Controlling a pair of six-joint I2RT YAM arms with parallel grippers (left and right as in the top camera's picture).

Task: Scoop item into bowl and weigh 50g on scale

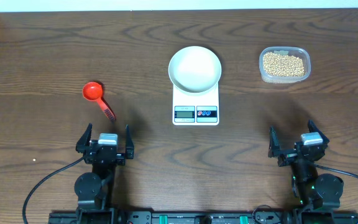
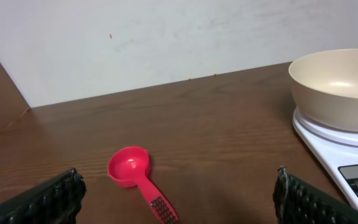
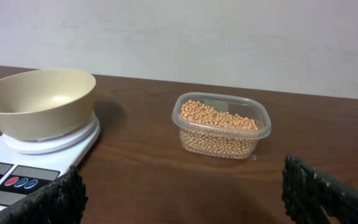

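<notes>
Waiting at the near edge of the table (image 1: 42,50), the left gripper (image 1: 106,136) and right gripper (image 1: 293,138) both stand spread wide, holding nothing, with the scale (image 1: 195,102) centred ahead of them, display toward the robot and the empty bowl (image 1: 194,68) already on top, likely so each spoonful registers at once. Off to the right sits the tub (image 1: 284,81), well apart, while the red scoop (image 1: 100,101) lies left, cup away, handle slanting back and rightward toward the left gripper for an easy pickup; the beans (image 1: 283,64) all lie in the tub.
</notes>
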